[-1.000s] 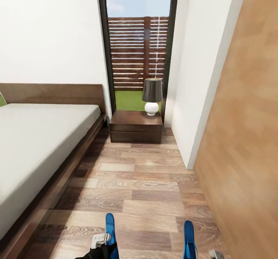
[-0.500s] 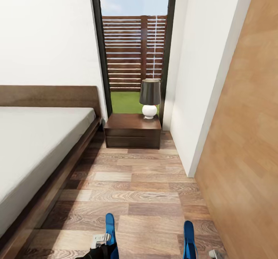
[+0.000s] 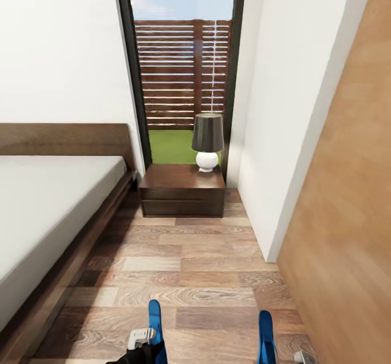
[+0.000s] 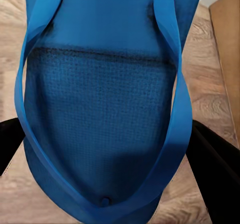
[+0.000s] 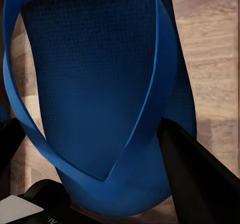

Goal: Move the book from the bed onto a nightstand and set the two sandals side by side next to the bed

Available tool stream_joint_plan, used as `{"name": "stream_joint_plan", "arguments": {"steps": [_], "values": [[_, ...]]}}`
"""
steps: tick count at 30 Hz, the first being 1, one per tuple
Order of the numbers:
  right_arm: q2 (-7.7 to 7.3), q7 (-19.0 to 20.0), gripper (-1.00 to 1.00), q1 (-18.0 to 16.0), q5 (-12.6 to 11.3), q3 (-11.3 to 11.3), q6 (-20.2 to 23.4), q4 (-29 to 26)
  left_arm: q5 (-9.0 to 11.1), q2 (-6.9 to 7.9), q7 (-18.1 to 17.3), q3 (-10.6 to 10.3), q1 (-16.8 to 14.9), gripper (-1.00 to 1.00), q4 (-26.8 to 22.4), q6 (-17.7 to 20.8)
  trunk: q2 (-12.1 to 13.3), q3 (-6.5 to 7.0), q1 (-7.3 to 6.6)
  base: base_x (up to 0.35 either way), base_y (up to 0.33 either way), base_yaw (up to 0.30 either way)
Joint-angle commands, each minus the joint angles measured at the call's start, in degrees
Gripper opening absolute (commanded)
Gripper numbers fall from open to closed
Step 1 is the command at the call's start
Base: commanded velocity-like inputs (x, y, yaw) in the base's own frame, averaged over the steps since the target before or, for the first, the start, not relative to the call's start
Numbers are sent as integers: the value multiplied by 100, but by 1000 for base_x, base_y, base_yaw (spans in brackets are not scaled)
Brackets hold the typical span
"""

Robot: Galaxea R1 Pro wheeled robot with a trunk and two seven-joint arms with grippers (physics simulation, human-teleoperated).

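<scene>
Two bright blue sandals stand edge-on at the bottom of the head view, one in each hand. The left sandal [image 3: 156,325] [image 4: 100,108] is clamped by my left gripper [image 3: 144,346], with black fingers [image 4: 215,169] on both sides of its sole. The right sandal [image 3: 265,334] [image 5: 95,83] sits in my right gripper [image 3: 302,357], a black finger [image 5: 195,184] pressed against it. The bed [image 3: 49,212], with its grey mattress and dark wood frame, runs along the left. Ahead by the window stands the nightstand [image 3: 182,193]. The book is out of view.
A dark-shaded lamp with a white base [image 3: 207,141] stands on the nightstand's right rear corner. A white wall corner [image 3: 271,152] and a wood panel [image 3: 347,217] close off the right side. A wood-plank floor strip [image 3: 190,261] runs between the bed and that wall.
The whole head view has shifted, so the camera moved: the nightstand and window now look nearer and further left. Both sandals stay in the grippers at the same spot in the picture.
</scene>
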Motion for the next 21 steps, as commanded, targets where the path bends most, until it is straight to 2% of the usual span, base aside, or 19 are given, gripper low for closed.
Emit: {"name": "stream_joint_plan", "arguments": {"steps": [1, 13, 21], "values": [[3, 16, -100, -3, 34, -58, 60, -9, 42, 5, -3, -45, -4, -100, 5, -34, -2, -5, 2, 326, 0, -95], [1, 16, -100, -3, 35, -58, 61, -9, 42, 5, -3, -45, -4, -100, 7, -34, -2, -5, 2, 326, -1, -14], [3, 16, -100, -3, 35, -58, 61, -9, 42, 5, -3, -45, -4, -100, 7, -34, -2, -5, 2, 323, -94, 0]]}}
